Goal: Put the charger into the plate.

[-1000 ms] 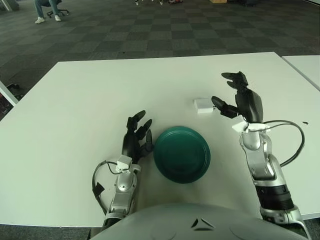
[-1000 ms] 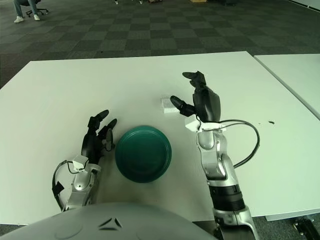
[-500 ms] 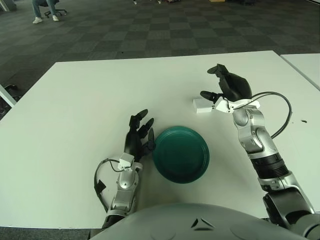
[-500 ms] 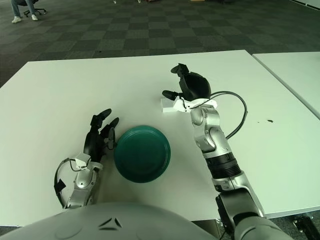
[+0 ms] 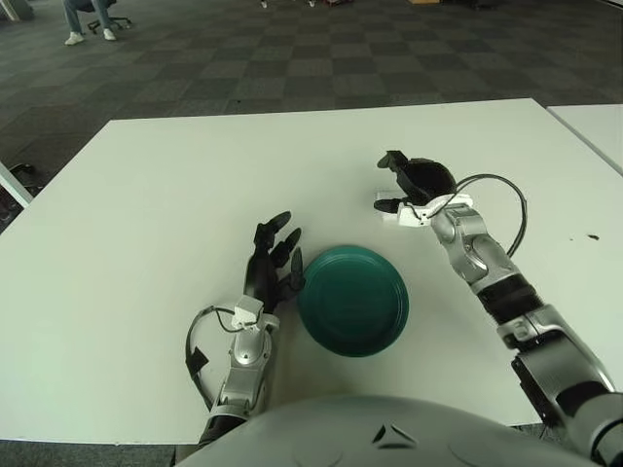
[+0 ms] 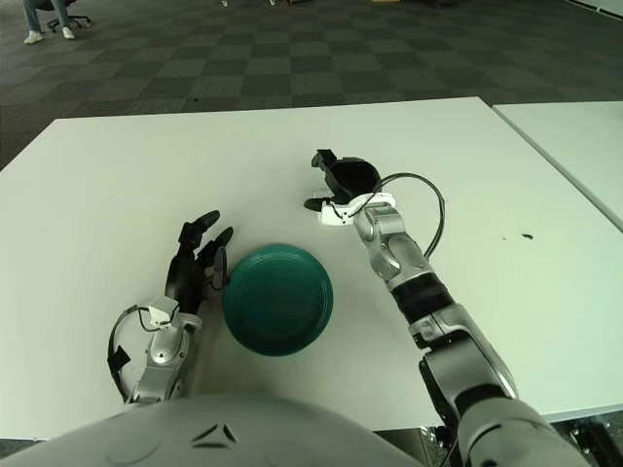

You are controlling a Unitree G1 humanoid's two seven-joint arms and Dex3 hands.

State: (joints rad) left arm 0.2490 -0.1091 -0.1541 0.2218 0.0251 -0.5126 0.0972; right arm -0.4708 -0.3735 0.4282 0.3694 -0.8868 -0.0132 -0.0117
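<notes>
The white charger (image 5: 393,215) lies on the white table (image 5: 146,214), behind and to the right of the dark green plate (image 5: 352,300). My right hand (image 5: 387,182) hovers directly over the charger and hides most of it. Its fingers (image 5: 391,159) arch over the far side and the thumb (image 5: 381,204) points along the near left side. I see no firm grasp. In the right eye view the charger (image 6: 329,216) shows as a white sliver under the same hand. My left hand (image 5: 274,259) shows just left of the plate, fingers relaxed and holding nothing.
A black cable (image 5: 508,199) loops off the right wrist. A second white table (image 5: 596,128) stands at the far right, separated by a narrow gap. Beyond the table's far edge is dark checkered carpet, with a seated person (image 5: 88,17) far back left.
My right hand has swung left and down, from beside the charger to right over it, now covering most of it. The charger, plate and left hand have stayed put.
</notes>
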